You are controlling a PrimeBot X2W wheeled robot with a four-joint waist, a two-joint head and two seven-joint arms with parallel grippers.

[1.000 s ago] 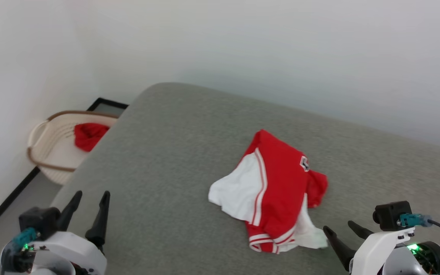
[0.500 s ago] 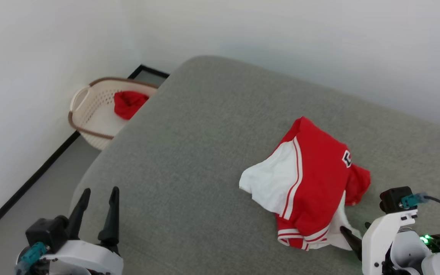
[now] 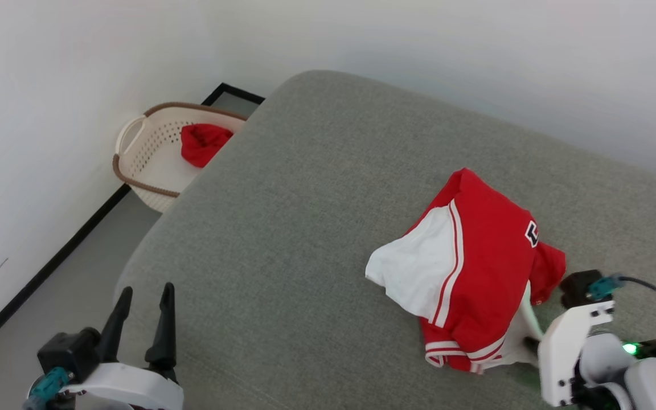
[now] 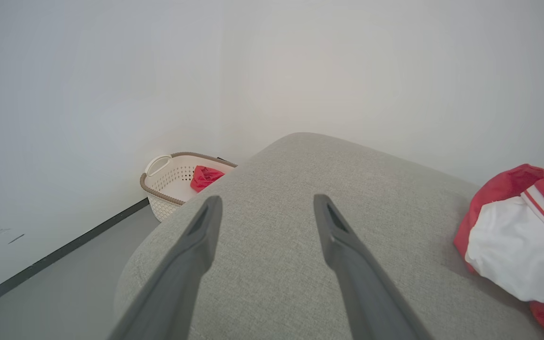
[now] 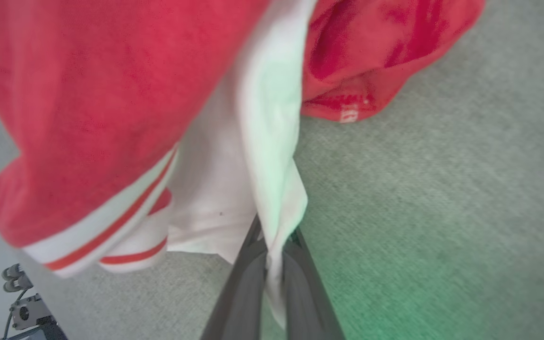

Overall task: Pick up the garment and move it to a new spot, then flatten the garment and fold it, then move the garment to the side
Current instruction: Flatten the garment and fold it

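Nearest, at the near right of the grey padded surface (image 3: pixel 305 228), the right pincer (image 5: pixel 276 236) is closed on a loose flap of white cloth at the near edge of the garment (image 3: pixel 482 250). Its two dark fingers are pressed together with the fabric squeezed between them.

The garment looks like a soft, light knit. It will probably drape and trail from whatever point is pinched, keep no shape of its own, and drag a little on the coarse grey weave rather than slide. A pinch on a single flap like this may lift only that layer and let the rest unroll beneath. The striped hem or a seam, where the cloth is doubled, would likely give a firmer hold.

The right arm comes in low from the near right, fingers pointing far and slightly left into the heap. At the near left, the left pincer (image 3: pixel 147 289) hangs wide open over the surface's near edge. It holds nothing and points away, well apart from the garment.

The garment lies crumpled right of centre, with a white sleeve on its left and the red body humped over it. Far left, on the floor, a pale basket (image 3: pixel 134 165) holds a small red cloth (image 3: pixel 203 142).
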